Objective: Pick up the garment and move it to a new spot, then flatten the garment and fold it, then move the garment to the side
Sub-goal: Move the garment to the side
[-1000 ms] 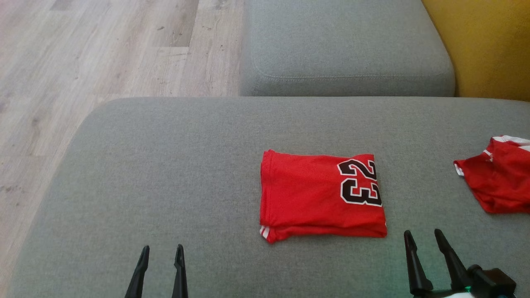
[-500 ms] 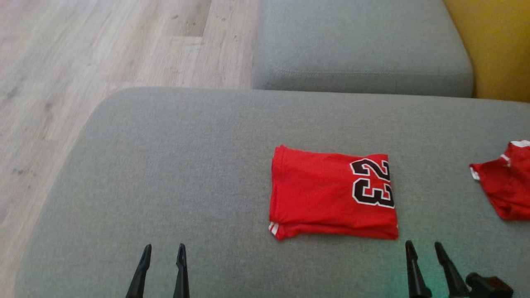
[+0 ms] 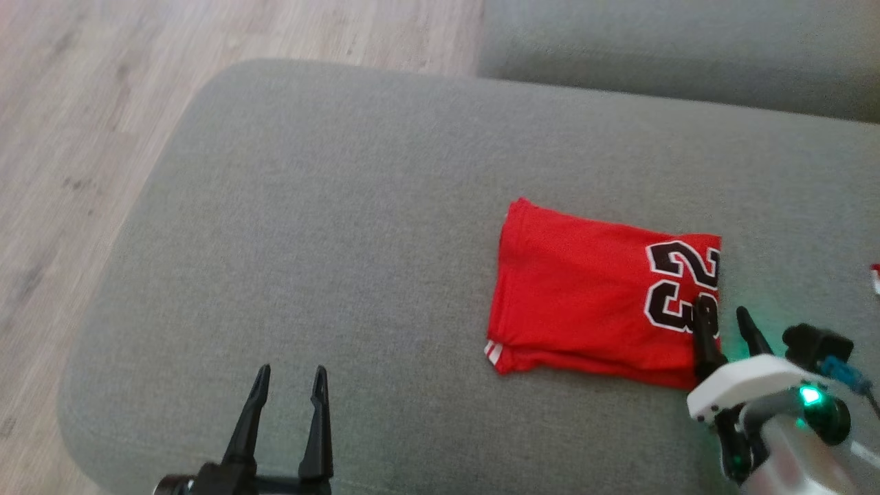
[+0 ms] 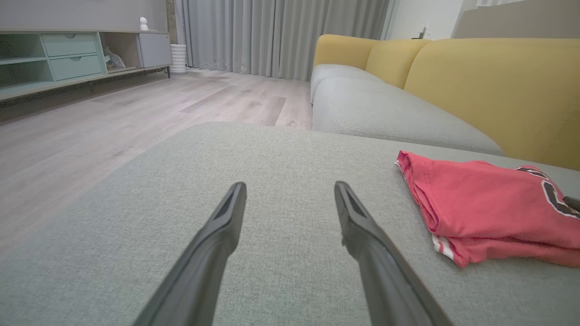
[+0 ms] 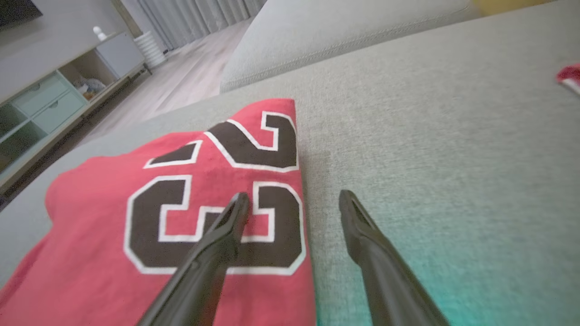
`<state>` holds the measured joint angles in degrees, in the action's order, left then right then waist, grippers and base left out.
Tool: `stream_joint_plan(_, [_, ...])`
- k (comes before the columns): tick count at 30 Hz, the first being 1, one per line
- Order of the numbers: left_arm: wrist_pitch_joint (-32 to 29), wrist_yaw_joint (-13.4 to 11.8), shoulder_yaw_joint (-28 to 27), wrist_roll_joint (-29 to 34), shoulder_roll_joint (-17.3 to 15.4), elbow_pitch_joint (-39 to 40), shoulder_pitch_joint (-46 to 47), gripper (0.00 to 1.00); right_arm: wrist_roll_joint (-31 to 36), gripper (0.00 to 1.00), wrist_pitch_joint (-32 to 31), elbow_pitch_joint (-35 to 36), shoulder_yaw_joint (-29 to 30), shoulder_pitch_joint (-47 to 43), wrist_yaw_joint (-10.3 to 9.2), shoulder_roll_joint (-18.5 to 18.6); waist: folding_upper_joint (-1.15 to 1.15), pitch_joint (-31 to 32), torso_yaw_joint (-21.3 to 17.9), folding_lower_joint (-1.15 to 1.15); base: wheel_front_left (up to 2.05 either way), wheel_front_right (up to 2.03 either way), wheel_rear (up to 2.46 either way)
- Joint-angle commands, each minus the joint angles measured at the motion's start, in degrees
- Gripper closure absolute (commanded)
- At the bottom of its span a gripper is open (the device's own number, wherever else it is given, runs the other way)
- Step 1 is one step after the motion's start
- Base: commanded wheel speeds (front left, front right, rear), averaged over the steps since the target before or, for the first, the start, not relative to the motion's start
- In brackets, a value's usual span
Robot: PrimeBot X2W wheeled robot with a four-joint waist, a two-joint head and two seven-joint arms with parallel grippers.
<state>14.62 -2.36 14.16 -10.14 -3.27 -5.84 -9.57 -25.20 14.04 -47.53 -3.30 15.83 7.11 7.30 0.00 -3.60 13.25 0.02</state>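
Right end effector (image 3: 721, 309), wide open and empty, had advanced to straddle the numbered edge of the folded red jersey (image 3: 577, 289), apparently ready for the sideways move.

Soft even daylight, motion blur in the head view, green glow on the grey cushion (image 5: 430, 271).

garment (image 3: 584, 295): red jersey, folded into a flat, layered rectangle, slightly skewed. It lies on the grey cushion (image 3: 344, 240), toward 4 o'clock of the cushion top in the head view. The black, white-outlined number (image 3: 677, 271) 23 faces up at the 3 o'clock end, turned sideways. White striped trim (image 3: 492, 351) peeks out at the 7 o'clock corner. A lower layer shows along the 6 o'clock edge.
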Motion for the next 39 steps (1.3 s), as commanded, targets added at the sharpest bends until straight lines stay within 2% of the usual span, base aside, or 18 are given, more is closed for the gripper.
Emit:
stream_joint_plan(1, [0.4,-0.3,-1.3,-0.7,0.4,1.5,3.0,0.00,-0.4,0.00,-0.2,-1.9,-1.5,3.3,0.37,0.6,0.00,-2.0,1.2,-0.02,0.00,0.00,0.00])
stream_joint_plan(2, [0.4,-0.3,-1.3,-0.7,0.4,1.5,3.0,0.00,-0.4,0.00,-0.2,-1.9,-1.5,3.3,0.37,0.6,0.00,-2.0,1.2,-0.02,0.00,0.00,0.00])
stream_joint_plan(3, [0.4,-0.4,-1.3,-0.8,0.4,1.5,3.3,0.00,-0.6,0.07,-0.3,-3.2,-2.2,4.3,0.37,0.6,0.00,-2.3,1.2,-0.02,0.00,0.00,0.00])
stream_joint_plan(5, [0.4,-0.6,-1.5,-0.8,0.4,1.5,3.6,0.00,-1.6,1.00,-0.7,-5.0,-4.4,5.5,0.37,0.4,0.00,-2.8,1.0,-0.02,0.00,0.00,0.00])
stream_joint_plan(11, [0.4,-0.9,-2.1,-0.8,0.4,1.9,4.4,0.00,-2.8,1.00,0.6,-5.0,-8.2,8.0,0.37,3.5,0.00,-4.2,-1.6,-0.02,0.00,0.00,0.00])
stream_joint_plan(17, [0.4,-0.7,-2.4,-0.6,0.4,2.9,5.8,0.00,2.0,1.00,0.9,-2.0,-9.2,13.0,0.37,12.4,0.00,-7.7,-6.8,-0.02,0.00,0.00,0.00])
stream_joint_plan(26, [0.4,0.3,-2.4,0.2,0.4,3.6,10.3,0.00,6.9,1.00,0.3,3.2,-1.7,18.6,0.37,25.7,0.00,-14.6,-12.3,-0.02,0.00,0.00,0.00])
stream_joint_plan(35, [0.4,1.0,-2.5,0.9,0.4,3.6,12.8,0.00,10.7,1.00,-5.2,10.3,11.1,15.2,0.37,34.8,0.00,-17.5,-13.8,-0.02,0.00,0.00,0.00])
stream_joint_plan(36, [0.4,1.2,-2.5,1.0,0.4,3.3,13.0,0.00,12.1,0.00,-7.0,11.1,14.9,14.2,0.37,35.1,0.00,-17.6,-13.7,-0.02,0.00,0.00,0.00])
stream_joint_plan(39, [0.4,1.2,-2.5,0.8,0.4,2.8,13.5,0.00,14.9,0.00,-8.0,13.4,18.7,12.6,0.37,33.9,0.00,-16.6,-13.4,-0.02,0.00,0.00,0.00])
